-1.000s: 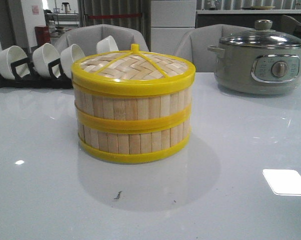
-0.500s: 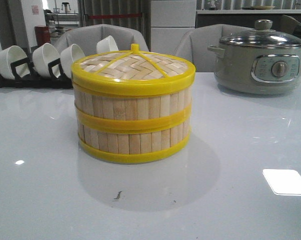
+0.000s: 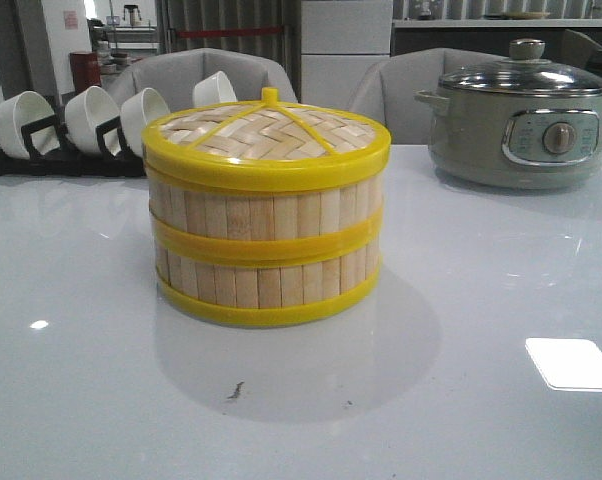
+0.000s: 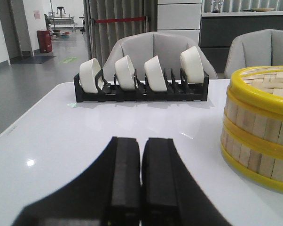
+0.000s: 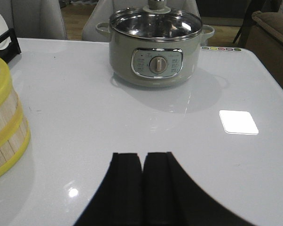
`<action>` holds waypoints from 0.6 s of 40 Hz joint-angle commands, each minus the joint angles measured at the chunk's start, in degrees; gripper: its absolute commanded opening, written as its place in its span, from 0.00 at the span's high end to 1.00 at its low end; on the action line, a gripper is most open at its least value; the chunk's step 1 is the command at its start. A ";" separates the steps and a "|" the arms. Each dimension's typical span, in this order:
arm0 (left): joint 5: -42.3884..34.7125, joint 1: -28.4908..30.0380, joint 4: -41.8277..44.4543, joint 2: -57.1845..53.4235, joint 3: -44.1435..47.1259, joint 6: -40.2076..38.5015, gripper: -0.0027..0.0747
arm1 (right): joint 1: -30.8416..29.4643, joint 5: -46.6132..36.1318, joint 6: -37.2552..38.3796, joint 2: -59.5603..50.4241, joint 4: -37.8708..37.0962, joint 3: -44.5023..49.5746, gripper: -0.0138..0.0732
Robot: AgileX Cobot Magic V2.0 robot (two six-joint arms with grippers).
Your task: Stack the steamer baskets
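nearest the robot, the left gripper [image 4: 141,179] and the right gripper [image 5: 142,183] sit low over the counter [image 3: 481,420], each with its jaws pressed together on nothing, well apart from any object.

past them, at the middle of the counter, the steamer baskets [image 3: 266,255] stand one on the other, rims lined up, with the woven lid [image 3: 266,135] seated on top. judging by this, the stacking looks finished.

the likely trouble from here is a stray sweep: the left gripper has the stack just off to its right, and an arm swinging across could nudge the light bamboo, slide it on the glossy surface or knock the lid askew.

farther back, the bowl rack [image 4: 141,84] stands at the far left and the electric pot [image 5: 155,44] at the far right.

the front view shows the whole stack and its alignment but neither gripper. the left wrist view shows only a slice of the stack yet all four bowls in the rack; the right wrist view catches just the stack's edge and gives the clearest look at the pot's dial [image 5: 157,64].
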 commanded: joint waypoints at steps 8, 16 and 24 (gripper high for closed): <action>-4.99 0.13 -0.43 -1.09 0.09 -0.19 0.85 | -0.33 -4.80 0.03 -0.01 -0.79 -1.77 0.78; -4.99 0.13 -0.43 -1.09 0.09 -0.19 0.85 | -0.33 -3.76 0.00 -0.13 -0.12 -1.57 0.78; -4.99 0.13 -0.43 -1.09 0.09 -0.19 0.85 | -0.33 -5.01 0.04 -2.10 0.39 4.00 0.78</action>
